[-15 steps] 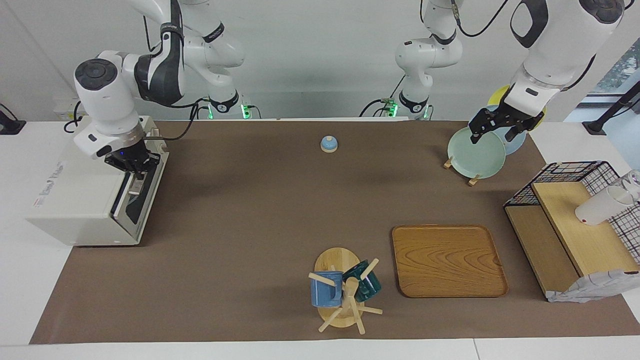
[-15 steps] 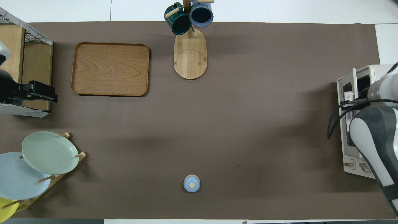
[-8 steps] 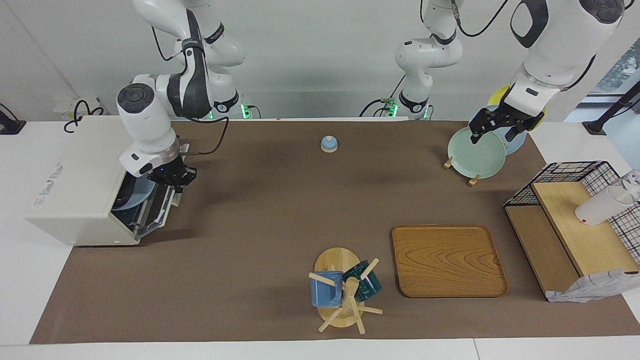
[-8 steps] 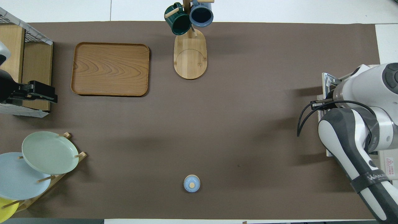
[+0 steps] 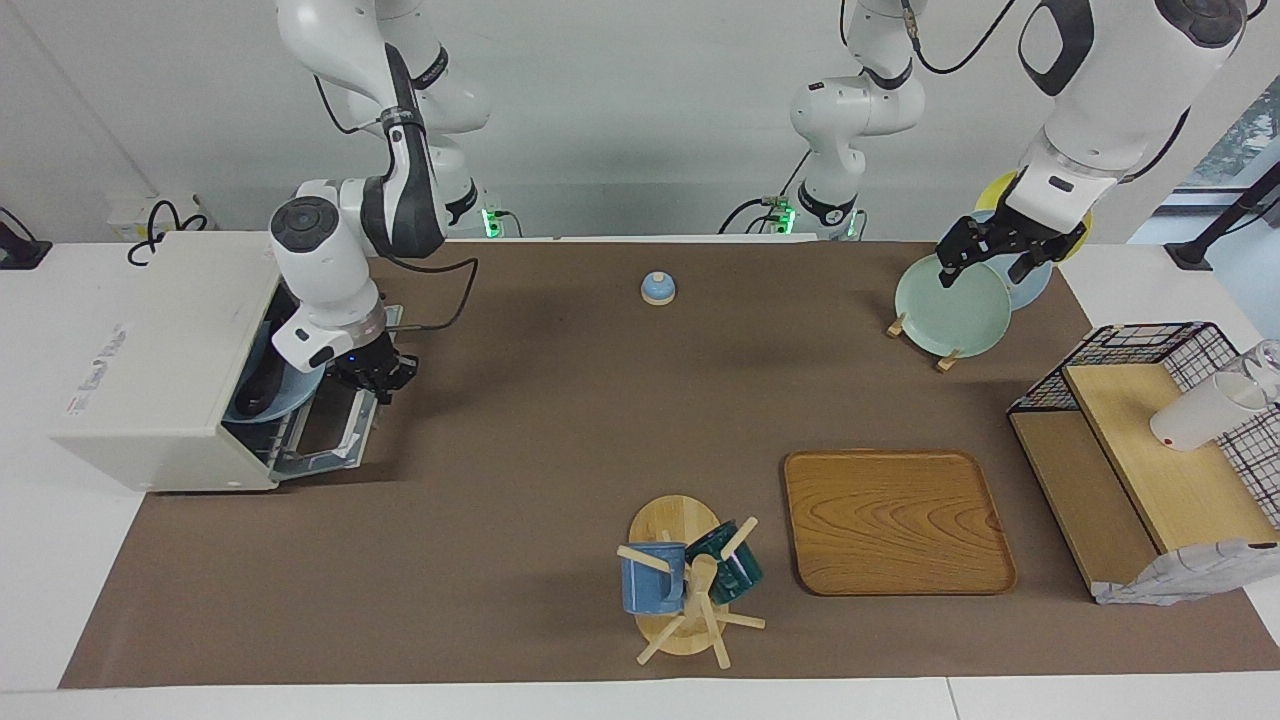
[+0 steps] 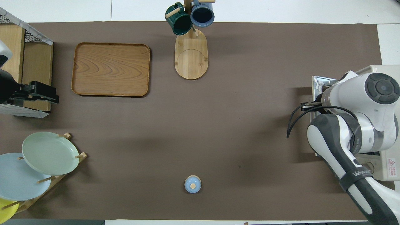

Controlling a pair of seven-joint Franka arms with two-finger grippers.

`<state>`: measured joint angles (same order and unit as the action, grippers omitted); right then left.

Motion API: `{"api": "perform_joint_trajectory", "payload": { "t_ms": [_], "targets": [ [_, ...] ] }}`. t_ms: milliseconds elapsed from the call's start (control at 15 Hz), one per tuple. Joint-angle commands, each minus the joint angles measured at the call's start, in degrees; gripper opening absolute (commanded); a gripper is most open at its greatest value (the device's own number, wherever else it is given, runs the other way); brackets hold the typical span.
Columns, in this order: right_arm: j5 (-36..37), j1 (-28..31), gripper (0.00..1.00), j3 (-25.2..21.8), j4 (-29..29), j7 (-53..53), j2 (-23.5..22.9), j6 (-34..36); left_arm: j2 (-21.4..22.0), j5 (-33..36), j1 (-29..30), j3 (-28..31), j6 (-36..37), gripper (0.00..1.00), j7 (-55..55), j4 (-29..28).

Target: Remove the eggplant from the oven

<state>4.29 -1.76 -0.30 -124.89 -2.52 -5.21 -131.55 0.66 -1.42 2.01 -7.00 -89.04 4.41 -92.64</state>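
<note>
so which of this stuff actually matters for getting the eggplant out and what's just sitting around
In the job:
- oven, door down
- eggplant on a blue plate inside
- right gripper at the door's edge

Lying about:
- wooden tray
- mug tree
- plate rack
- wire basket shelf
- left gripper, waiting over the rack

The oven (image 5: 160, 360) sat at the right arm's end of the bench (image 5: 500, 480), door lowered, a plate (image 5: 262, 392) with the eggplant (image 5: 263, 380) inside.

Wooden tray (image 5: 897, 521) beside mug rack (image 5: 686, 585); plates (image 5: 952, 304) racked nearby.
</note>
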Motion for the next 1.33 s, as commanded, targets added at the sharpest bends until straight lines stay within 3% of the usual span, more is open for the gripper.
{"api": "perform_joint_trajectory", "payload": {
  "t_ms": [0, 600, 1000, 1067, 1200, 1267],
  "targets": [
    [-0.07, 0.71, 0.0, -0.75, -1.67, -0.38, -2.08, -5.38, 0.13, 0.81, 0.63, -0.21, 1.41, 1.0, -0.28, 0.01],
    [-3.58, -2.27, 0.0, -0.58, -1.85, -3.1, -4.98, -7.58, 0.22, 0.81, 0.63, -0.21, 0.8, 1.0, -0.1, -0.26],
    [-3.76, -8.78, 0.0, -0.23, 6.56, -12.76, -3.84, 3.81, 0.22, 0.81, 0.54, -0.21, 0.62, 1.0, -0.28, -0.26],
    [-3.76, -8.87, 0.04, -0.23, 9.11, -14.34, -3.75, 7.59, 0.22, 0.81, 0.54, -0.21, 0.63, 1.0, -0.36, -0.26],
    [-3.5, -8.79, 0.42, -0.23, 11.33, -15.93, -2.36, 12.52, 0.22, 0.89, 0.46, -0.21, 0.45, 1.0, -0.19, -0.26],
    [-2.54, -8.79, 0.48, -0.4, 11.42, -15.94, -1.39, 13.68, 0.13, 0.81, 0.45, -0.21, 0.36, 1.0, -0.01, -0.26]
  ]
}}
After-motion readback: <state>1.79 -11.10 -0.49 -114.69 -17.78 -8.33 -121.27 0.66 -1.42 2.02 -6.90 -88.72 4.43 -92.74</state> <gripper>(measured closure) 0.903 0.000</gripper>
